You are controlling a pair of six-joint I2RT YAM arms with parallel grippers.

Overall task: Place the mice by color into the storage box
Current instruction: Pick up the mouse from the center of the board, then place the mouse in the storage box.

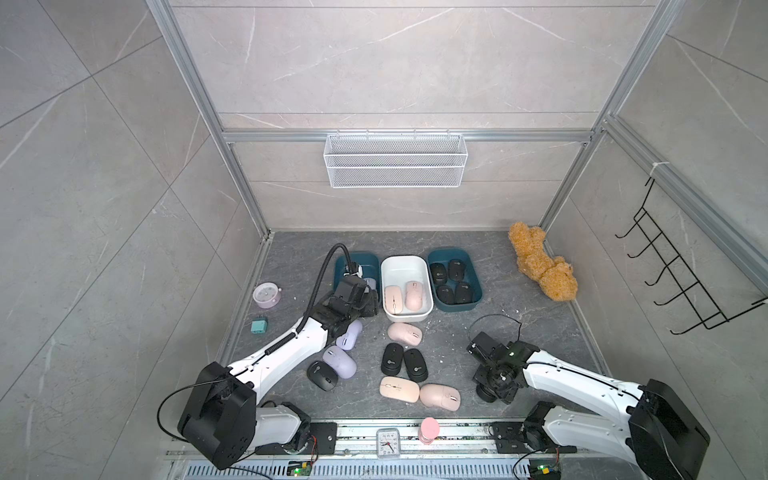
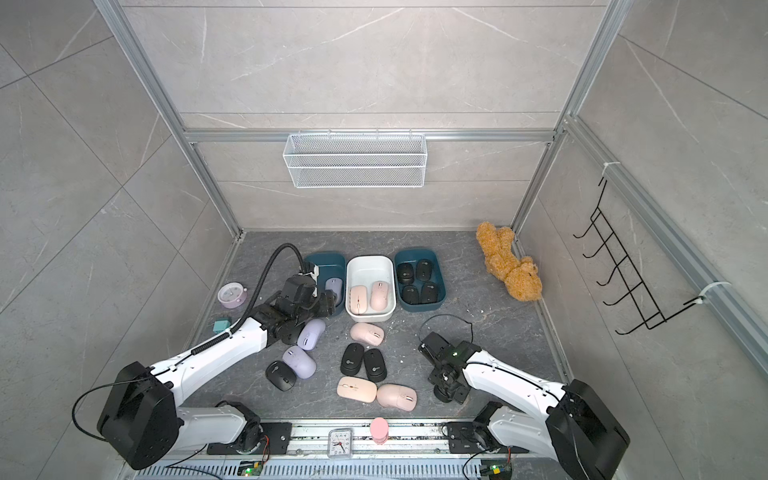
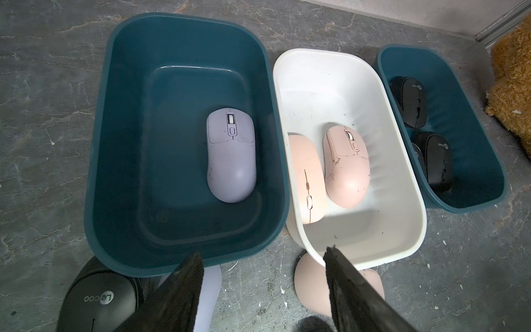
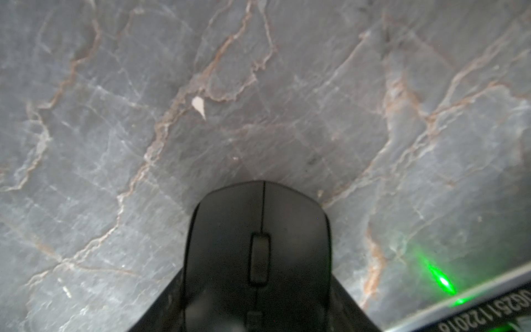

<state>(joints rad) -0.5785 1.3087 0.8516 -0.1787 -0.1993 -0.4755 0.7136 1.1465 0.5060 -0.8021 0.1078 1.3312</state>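
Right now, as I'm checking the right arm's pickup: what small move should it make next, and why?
Probably lift it straight up: the right hand looks closed around the black mouse, which sits on the table, and the teal bin holding the other black mice lies beyond.

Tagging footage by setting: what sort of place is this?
Probably a robot test cell: aluminium frame, left arm and right arm on a front rail, pink mice in a white tub.

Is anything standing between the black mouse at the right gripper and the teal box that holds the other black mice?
Nothing visible does. The black mouse lies between the right gripper's fingers, and the table from there to the teal box is bare, except white crumbs. Four black mice fill much of that box.
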